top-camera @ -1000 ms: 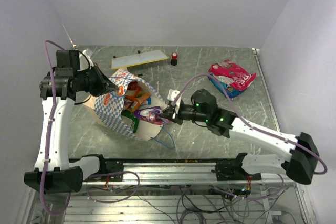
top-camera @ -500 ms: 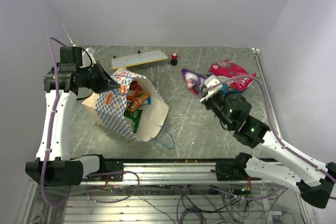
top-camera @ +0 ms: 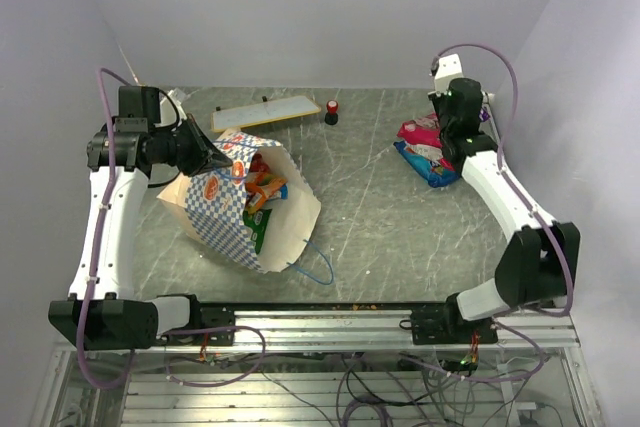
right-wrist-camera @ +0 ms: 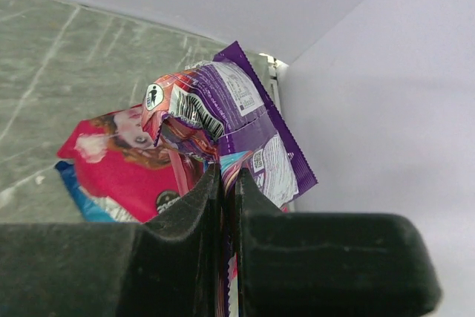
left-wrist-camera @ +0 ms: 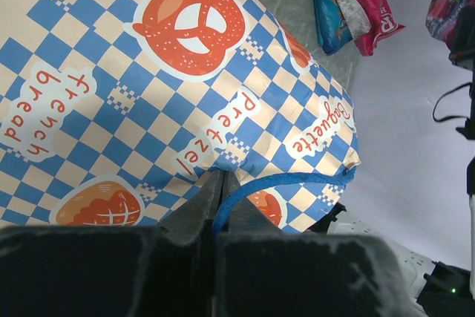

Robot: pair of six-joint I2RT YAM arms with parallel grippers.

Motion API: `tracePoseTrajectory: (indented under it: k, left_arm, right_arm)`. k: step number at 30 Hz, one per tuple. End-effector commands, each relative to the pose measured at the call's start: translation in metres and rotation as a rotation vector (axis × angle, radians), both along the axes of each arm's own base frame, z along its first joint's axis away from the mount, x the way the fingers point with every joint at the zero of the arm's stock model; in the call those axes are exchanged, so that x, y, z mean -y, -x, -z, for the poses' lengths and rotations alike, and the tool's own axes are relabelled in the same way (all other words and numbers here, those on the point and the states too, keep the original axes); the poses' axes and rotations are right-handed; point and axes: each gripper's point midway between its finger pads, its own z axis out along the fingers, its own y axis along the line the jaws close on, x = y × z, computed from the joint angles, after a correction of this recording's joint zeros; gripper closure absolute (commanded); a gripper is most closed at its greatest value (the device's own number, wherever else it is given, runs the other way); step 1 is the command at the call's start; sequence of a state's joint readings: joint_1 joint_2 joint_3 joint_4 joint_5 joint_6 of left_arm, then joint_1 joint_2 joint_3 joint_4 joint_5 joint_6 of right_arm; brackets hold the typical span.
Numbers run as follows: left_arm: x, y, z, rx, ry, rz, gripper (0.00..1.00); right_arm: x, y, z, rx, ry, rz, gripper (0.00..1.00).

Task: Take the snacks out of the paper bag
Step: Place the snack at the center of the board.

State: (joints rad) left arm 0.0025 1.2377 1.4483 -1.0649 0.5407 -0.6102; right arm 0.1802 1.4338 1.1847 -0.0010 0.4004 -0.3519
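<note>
- Right claw (right-wrist-camera: 223,177) is up at the far right corner of the counter (top-camera: 370,207), jaws pinched almost together on a purple packet (right-wrist-camera: 245,128), gripping it by its lower edge.
- The packet stands up out of the claw, long axis running away from the fingertips and leaning right in the wrist view, with its crumpled top nearest the wall.
- Here's what the drop depends on: the magenta-red packet (top-camera: 425,132) and the blue packet (top-camera: 425,169) lie directly under and just beside that claw. My read is a plain release would land the purple one on or against that pile.
- Left claw (left-wrist-camera: 220,180) is fully closed on the blue cord handle (left-wrist-camera: 297,180), holding up the far-left rim of the paper bag (top-camera: 215,232).
- The bag lies on its side at the left of the counter, well apart from the right claw. Its long axis runs from the held rim at far left down toward the near right, and its mouth faces the right arm's side.
- Orange and green packets (top-camera: 262,187) show in the mouth, so there is more to fetch.
- The left arm is nearer the bag but is busy holding it, so I judge the right arm would have to cross the counter leftward for the next packet.
</note>
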Motion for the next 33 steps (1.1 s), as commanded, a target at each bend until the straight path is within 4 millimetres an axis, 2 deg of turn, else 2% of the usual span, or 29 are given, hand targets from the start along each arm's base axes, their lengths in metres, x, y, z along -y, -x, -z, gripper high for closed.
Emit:
tracePoseTrajectory:
  k: [1,4,9,12,17,18,20,22,24,27,28,30,32,33]
  left_arm:
    - [0.004,-0.008,-0.02,0.081,0.006,0.024,0.93]
    - [0.004,-0.008,-0.02,0.083,0.003,0.025,0.93]
    - [0.004,-0.008,-0.018,0.077,0.007,0.024,0.93]
    - [0.004,-0.006,-0.018,0.073,0.008,0.021,0.93]
    - [0.003,-0.002,-0.017,0.072,0.002,0.013,0.93]
    - [0.003,-0.002,-0.017,0.07,0.005,0.012,0.93]
    - [0.003,0.0,-0.017,0.07,0.01,0.009,0.93]
    - [0.003,0.003,-0.017,0.072,0.012,0.007,0.93]
    - [0.003,0.005,-0.019,0.074,0.009,0.006,0.93]
    - [0.002,0.008,-0.02,0.076,0.004,0.006,0.93]
    - [0.002,0.008,-0.02,0.076,0.003,0.007,0.93]
    - [0.002,0.008,-0.02,0.075,0.003,0.008,0.93]
    - [0.002,0.006,-0.021,0.078,0.003,0.008,0.93]
    - [0.002,0.005,-0.02,0.077,0.004,0.007,0.93]
  right_arm:
    - [0.016,-0.026,-0.009,-0.001,0.12,0.027,1.0]
    - [0.02,-0.033,0.018,-0.077,0.196,0.018,1.0]
    - [0.027,-0.029,0.065,-0.165,0.223,0.019,1.0]
    - [0.021,-0.026,0.096,-0.21,0.159,0.004,1.0]
    - [-0.005,-0.012,0.149,-0.296,-0.048,-0.053,1.0]
    - [-0.009,-0.005,0.164,-0.323,-0.073,-0.071,1.0]
    - [-0.011,0.006,0.187,-0.358,-0.093,-0.074,1.0]
    - [-0.006,0.012,0.199,-0.386,-0.093,-0.043,1.0]
    - [-0.005,0.016,0.2,-0.397,-0.09,-0.038,1.0]
    - [-0.007,0.018,0.189,-0.372,-0.108,-0.046,1.0]
    - [-0.007,0.018,0.184,-0.364,-0.11,-0.043,0.95]
    - [-0.007,0.017,0.167,-0.343,-0.109,-0.044,0.76]
    - [-0.007,0.018,0.146,-0.316,-0.103,-0.055,0.57]
    - [-0.008,0.016,0.127,-0.28,-0.102,-0.064,0.53]
